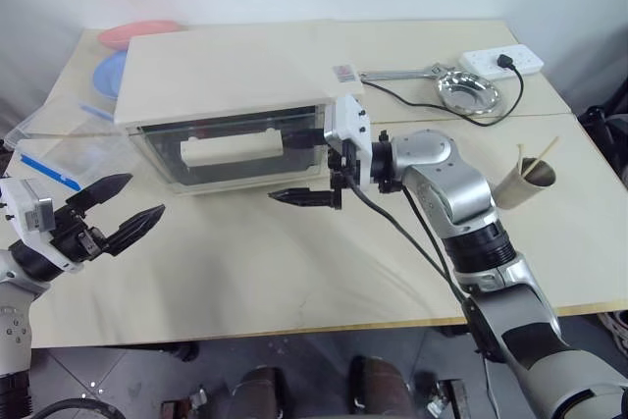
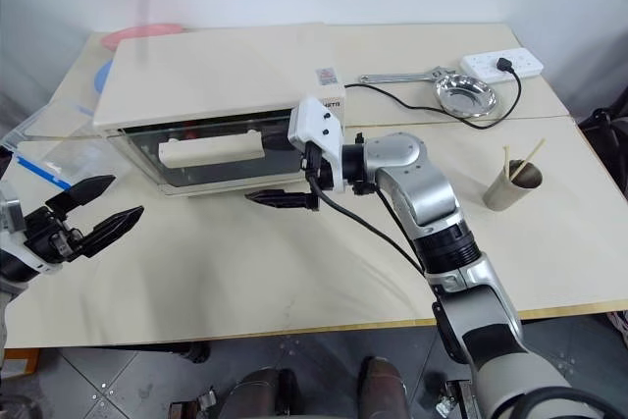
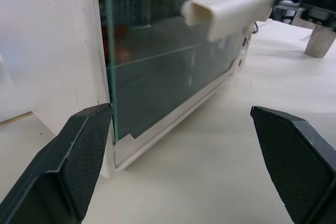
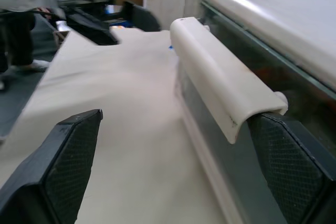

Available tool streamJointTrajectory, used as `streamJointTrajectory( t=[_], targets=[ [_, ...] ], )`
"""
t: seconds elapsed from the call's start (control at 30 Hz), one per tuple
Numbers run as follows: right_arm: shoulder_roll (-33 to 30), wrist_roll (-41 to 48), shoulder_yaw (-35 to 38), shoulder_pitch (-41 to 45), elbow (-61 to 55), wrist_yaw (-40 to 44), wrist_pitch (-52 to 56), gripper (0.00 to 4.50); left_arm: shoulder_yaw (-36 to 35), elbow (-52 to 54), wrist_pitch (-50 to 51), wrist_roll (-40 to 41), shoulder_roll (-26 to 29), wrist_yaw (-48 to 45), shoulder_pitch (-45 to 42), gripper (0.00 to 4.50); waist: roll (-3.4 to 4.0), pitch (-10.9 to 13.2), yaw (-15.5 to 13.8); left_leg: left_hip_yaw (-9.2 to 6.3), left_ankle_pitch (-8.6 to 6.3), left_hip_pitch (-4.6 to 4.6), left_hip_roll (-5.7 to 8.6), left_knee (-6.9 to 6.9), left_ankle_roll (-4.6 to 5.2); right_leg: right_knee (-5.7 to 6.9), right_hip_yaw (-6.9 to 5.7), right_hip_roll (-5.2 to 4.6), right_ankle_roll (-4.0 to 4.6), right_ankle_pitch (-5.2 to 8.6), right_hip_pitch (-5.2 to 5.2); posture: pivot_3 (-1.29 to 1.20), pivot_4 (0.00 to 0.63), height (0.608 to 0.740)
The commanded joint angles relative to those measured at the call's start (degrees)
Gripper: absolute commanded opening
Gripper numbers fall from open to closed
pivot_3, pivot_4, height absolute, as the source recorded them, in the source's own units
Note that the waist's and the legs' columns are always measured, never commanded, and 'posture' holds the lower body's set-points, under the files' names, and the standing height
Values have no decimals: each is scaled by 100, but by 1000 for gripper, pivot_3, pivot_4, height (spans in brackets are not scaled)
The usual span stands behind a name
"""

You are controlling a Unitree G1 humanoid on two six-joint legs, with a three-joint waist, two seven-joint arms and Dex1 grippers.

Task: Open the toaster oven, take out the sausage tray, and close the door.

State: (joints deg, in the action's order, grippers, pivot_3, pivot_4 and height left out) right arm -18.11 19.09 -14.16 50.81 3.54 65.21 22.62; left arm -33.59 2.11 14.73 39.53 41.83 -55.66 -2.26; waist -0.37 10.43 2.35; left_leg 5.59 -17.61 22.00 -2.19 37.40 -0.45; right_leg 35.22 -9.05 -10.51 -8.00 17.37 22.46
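Door [image 1: 235,149] of the toaster oven [image 1: 226,76] is slightly open. Right hand [image 1: 306,168], fingers wide, sits at the door handle's [image 1: 231,151] end; left hand [image 1: 116,208], also wide, hovers off the oven's left front corner.

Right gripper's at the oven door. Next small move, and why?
Probably keep pulling the door open with the finger behind the handle. The door is slightly open on the oven, the gripper is open, one finger sits between handle and glass, the other hangs free in front. The open left gripper waits apart.
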Motion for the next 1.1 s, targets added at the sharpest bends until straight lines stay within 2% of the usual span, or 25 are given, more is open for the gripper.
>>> streamJointTrajectory(
  t=[0.03, 0.27, 0.3, 0.33, 0.47, 0.5, 0.57, 0.73, 0.93, 1.1],
  targets=[
    [-76, 290, -96, -182, -767, 295, 41, 4500, -276, 15, 26, 143, 163, 95, -165, 4475, -1, 0, 12, 0, 1, 16, 0, 5, -2, 10, -2, 0, 0, 0, 15, 0, 150, 740],
    [-70, -57, -283, -630, -730, 129, -304, 4500, -504, -561, 286, 333, 586, -47, -666, 4475, -3, -1, 75, 7, 2, 16, 0, 18, -4, 20, 1, 0, 0, 0, 17, 0, 150, 740],
    [-58, -87, -288, -662, -698, 87, -344, 4500, -554, -640, 348, 438, 658, -186, -734, 4078, -4, -1, 72, 8, 2, 17, 0, 24, -4, 22, 2, 0, 0, 0, 17, 0, 150, 740],
    [-47, -122, -297, -692, -662, 46, -381, 4500, -585, -712, 460, 527, 779, -359, -773, 3893, -12, 0, 71, 7, 2, 17, -2, 30, -4, 27, 2, 0, 0, 0, 16, 0, 150, 740],
    [-29, -180, -314, -747, -624, -7, -450, 4500, -572, -911, 668, 674, 1042, -701, -946, 2649, -21, 1, 67, 5, 2, 17, -8, 42, -4, 38, 4, 3, 2, 1, 16, 0, 150, 740],
    [-31, -198, -318, -784, -632, -18, -464, 4500, -590, -985, 701, 736, 1070, -696, -1112, 2436, -21, 1, 65, 4, 2, 17, -9, 45, -4, 40, 4, 3, 2, 1, 16, 0, 150, 740],
    [-44, -220, -320, -831, -645, -30, -472, 4500, -643, -1044, 801, 834, 1096, -694, -1291, 1729, -22, 1, 64, 4, 2, 18, -9, 49, -4, 42, 4, 3, 4, 0, 15, 0, 150, 740],
    [-35, -241, -328, -856, -621, -62, -504, 4500, -613, -1013, 1034, 896, 1118, -854, -1229, 118, -22, 1, 84, 5, 2, 18, -9, 50, -4, 42, 6, 5, 4, 0, 16, 0, 150, 740],
    [-72, -213, -320, -898, -778, -136, -389, 4500, -99, -764, 1337, 807, 1063, -1250, -975, 52, -22, 1, 69, 6, 2, 18, -12, 51, -4, 43, 7, 6, 4, 0, 15, 0, 150, 740],
    [-301, -146, -293, -1045, -1208, -206, 22, 4500, 535, -904, 1157, 414, 945, -1267, -1201, 52, -23, 0, 15, 5, 1, 19, -11, 55, -4, 44, 7, 6, 5, 0, 15, 0, 150, 740]
  ],
)
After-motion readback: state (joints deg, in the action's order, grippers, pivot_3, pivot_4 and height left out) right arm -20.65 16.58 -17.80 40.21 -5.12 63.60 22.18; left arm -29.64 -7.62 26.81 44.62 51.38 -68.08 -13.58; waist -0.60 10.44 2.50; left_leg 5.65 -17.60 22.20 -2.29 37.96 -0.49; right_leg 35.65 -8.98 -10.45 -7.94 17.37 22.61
